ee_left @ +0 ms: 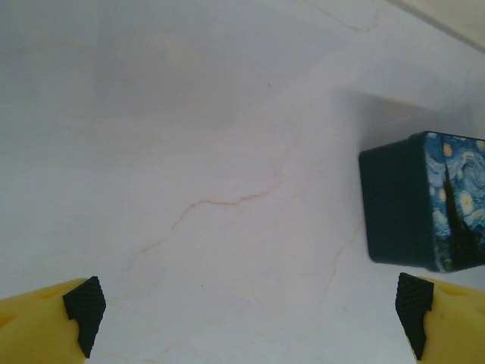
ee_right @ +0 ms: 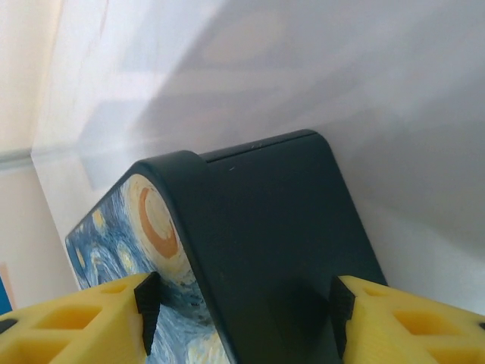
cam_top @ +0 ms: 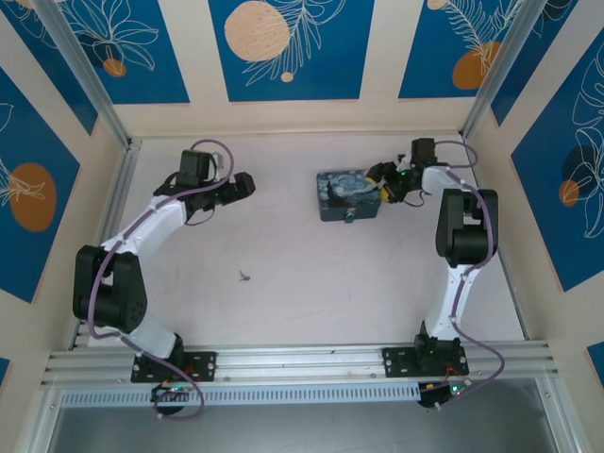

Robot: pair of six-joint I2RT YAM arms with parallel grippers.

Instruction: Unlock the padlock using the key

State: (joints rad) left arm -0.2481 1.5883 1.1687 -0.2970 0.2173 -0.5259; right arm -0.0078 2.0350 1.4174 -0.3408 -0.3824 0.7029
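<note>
Lying on the table, the key is seen as a tiny dark speck, well apart from the box, nearer than it and off to its left. Nothing is touching the key.

At the box's near edge a small pale fitting is seen; it is too small for more to be told.

The box itself is set flat on the table, painted with blue and yellow swirls on top, with dark sides.

The left claw is held to the left of the box, well apart from it. In the left wrist view its jaws are spread wide, the black pads being at the two lower corners, with bare table between them and the box's dark side wall at the right.

The right claw is placed at the box's right end. In the right wrist view the jaws are set about half wide, one pad beside the painted face and the other beside the dark side. Whether the pads press on the box cannot be told.
</note>
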